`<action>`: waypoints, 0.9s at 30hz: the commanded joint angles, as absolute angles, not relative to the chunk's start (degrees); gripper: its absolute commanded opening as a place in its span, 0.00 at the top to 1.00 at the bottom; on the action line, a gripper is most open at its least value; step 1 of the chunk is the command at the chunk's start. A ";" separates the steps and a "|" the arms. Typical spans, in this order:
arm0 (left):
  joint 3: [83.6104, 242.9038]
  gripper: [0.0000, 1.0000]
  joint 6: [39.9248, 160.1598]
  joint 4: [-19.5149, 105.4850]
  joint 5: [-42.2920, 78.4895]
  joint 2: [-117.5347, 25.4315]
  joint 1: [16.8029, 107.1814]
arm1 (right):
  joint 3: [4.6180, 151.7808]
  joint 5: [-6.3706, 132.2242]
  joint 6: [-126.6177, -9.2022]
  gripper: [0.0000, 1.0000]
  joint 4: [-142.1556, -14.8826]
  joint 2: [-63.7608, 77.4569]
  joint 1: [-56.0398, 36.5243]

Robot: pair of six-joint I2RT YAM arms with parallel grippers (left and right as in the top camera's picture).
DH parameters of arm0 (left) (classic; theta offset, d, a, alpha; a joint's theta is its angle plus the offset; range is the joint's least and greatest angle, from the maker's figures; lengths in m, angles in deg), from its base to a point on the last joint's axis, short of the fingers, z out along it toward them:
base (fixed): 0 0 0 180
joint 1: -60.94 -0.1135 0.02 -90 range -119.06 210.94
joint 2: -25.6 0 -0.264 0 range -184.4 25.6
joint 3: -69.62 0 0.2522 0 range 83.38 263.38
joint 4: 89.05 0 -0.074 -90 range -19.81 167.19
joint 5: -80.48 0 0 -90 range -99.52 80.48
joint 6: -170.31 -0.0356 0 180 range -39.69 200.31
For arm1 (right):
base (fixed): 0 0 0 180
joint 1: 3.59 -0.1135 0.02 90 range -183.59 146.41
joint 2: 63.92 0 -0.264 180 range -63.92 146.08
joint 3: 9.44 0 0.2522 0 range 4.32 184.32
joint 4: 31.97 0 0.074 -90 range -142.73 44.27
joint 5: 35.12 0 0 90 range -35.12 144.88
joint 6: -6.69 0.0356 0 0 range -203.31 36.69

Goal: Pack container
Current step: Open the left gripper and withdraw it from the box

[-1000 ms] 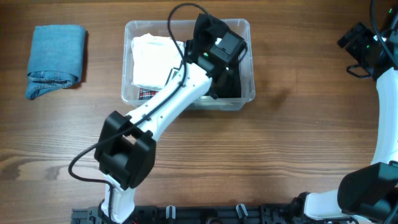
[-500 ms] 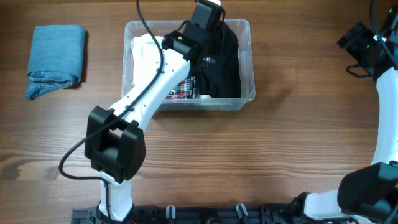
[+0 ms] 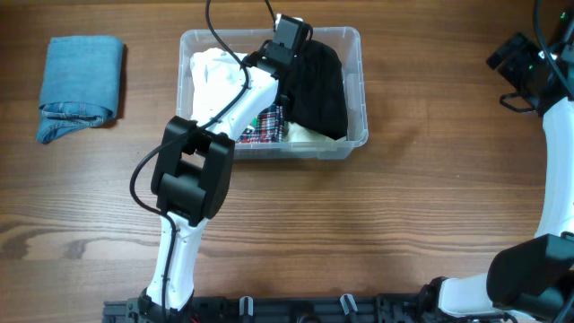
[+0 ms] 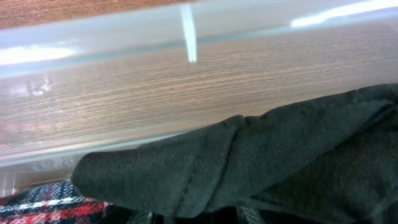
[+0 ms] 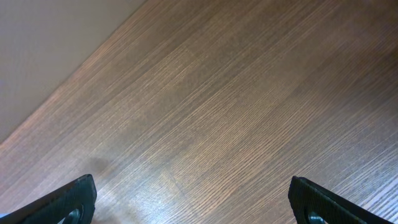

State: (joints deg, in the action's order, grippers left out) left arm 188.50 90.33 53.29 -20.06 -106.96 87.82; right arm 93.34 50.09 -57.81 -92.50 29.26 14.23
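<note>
Denim [image 3: 81,85] overhead only, left wrist: black cloth [image 4: 280,155], container [image 4: 186,81] wall

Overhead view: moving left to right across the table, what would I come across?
Folded blue denim → clear container, holding white cloth → plaid cloth → black cloth → white robot arm at the far right.

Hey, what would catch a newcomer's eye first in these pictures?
The white left arm reaches up the middle of the table into the container at the back, which holds a black cloth, a white cloth and a plaid cloth. Next comes the folded blue denim cloth, lying alone at the table's far left, outside the container.
</note>
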 commanded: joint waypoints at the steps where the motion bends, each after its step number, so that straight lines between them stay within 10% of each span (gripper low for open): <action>1: 188.09 0.61 89.50 52.09 -19.65 -106.85 87.79 | 93.09 49.28 -57.77 0.00 -92.52 29.61 14.27; 15: 188.06 0.37 89.93 30.03 -5.53 -89.82 89.76 | 93.09 49.28 -57.75 0.00 -92.54 29.61 14.27; 20: 188.09 0.02 89.93 26.03 -5.46 -86.17 88.49 | 93.09 49.28 -57.77 0.00 -92.54 29.61 14.27; 27: 188.09 0.00 85.76 21.16 -5.48 -69.76 78.20 | 93.09 49.28 -57.79 0.00 -92.54 29.61 14.27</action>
